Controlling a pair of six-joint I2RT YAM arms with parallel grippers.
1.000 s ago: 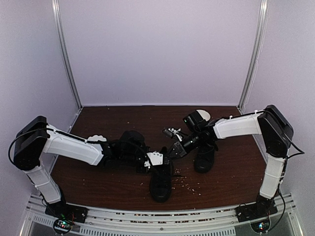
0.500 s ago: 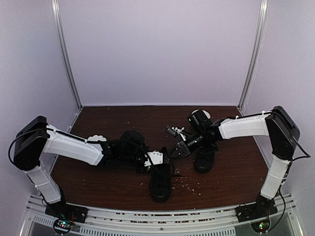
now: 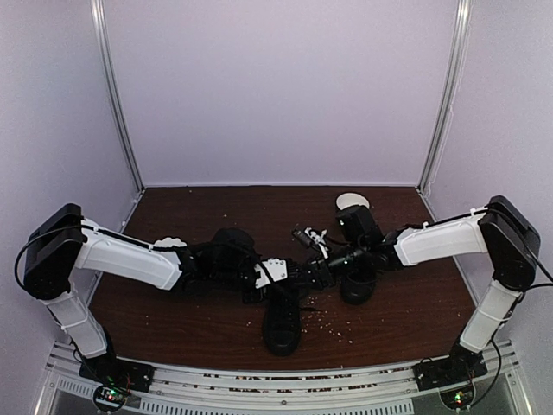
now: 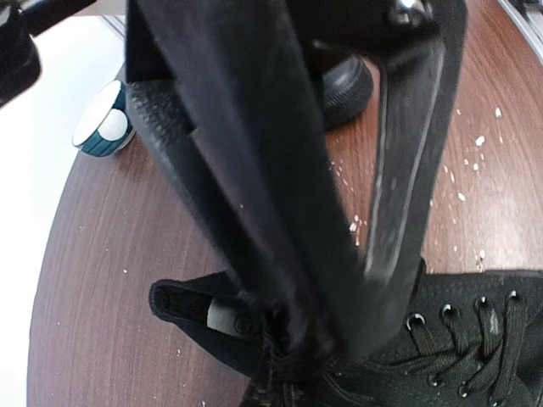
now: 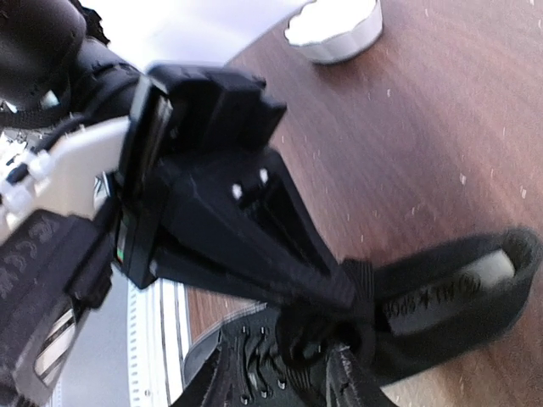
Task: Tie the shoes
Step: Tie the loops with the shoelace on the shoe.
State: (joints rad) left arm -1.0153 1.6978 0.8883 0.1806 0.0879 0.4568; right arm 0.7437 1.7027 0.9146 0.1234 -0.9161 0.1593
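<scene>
Near shoe [image 3: 282,322] lies toe toward the arm bases, long axis front-to-back, second shoe [image 3: 359,281] just to its right; left gripper [image 4: 297,339] is pinched shut on the laces [image 5: 316,329] at the tongue top, right gripper [image 3: 318,272] sits just right of that spot, opening can't be told; white bowl [image 3: 352,201] is well behind, not in the way

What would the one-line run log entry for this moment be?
left gripper: shut on near shoe's laces at tongue | right gripper: close alongside, jaws unclear | far shoe: beneath right arm

Two black shoes [image 3: 282,322] [image 3: 359,284], two bowls, two robot arms [image 3: 121,258] [image 3: 436,242]
</scene>
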